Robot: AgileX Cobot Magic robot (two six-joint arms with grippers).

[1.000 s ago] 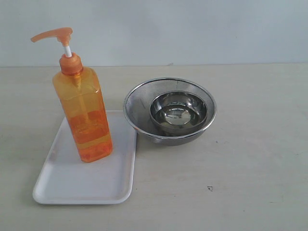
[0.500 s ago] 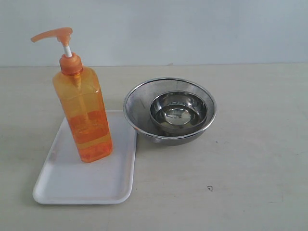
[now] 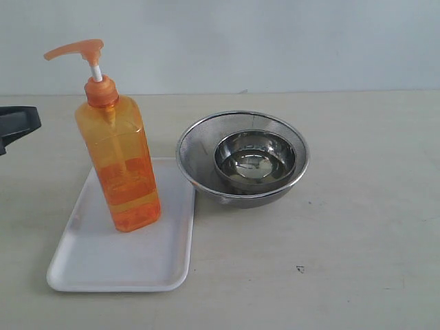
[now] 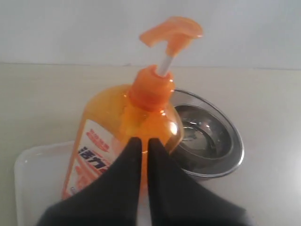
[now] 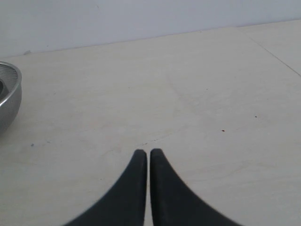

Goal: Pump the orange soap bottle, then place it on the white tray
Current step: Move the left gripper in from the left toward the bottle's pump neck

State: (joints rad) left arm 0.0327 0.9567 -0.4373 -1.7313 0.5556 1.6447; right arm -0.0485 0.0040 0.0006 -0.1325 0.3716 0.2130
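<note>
The orange soap bottle [image 3: 121, 168] stands upright on the white tray [image 3: 103, 261], its pump head [image 3: 75, 49] raised on the white stem. From the left wrist the bottle [image 4: 113, 127] and its label fill the view, with a corner of the tray [image 4: 33, 169] beneath. My left gripper [image 4: 144, 141] is shut and empty, a short way off the bottle; in the exterior view only its black tip [image 3: 15, 124] shows at the left edge. My right gripper [image 5: 148, 153] is shut over bare table and is out of the exterior view.
A round steel strainer bowl [image 3: 199, 141] holding a smaller steel bowl [image 3: 254, 159] sits just right of the tray, also seen as the steel bowl [image 4: 211, 141] behind the bottle. The strainer's rim [image 5: 9, 94] shows in the right wrist view. A pale wall stands behind the table.
The black tip of my left gripper has come into the exterior view at the left edge. The bottle, tray and bowls have not moved.
</note>
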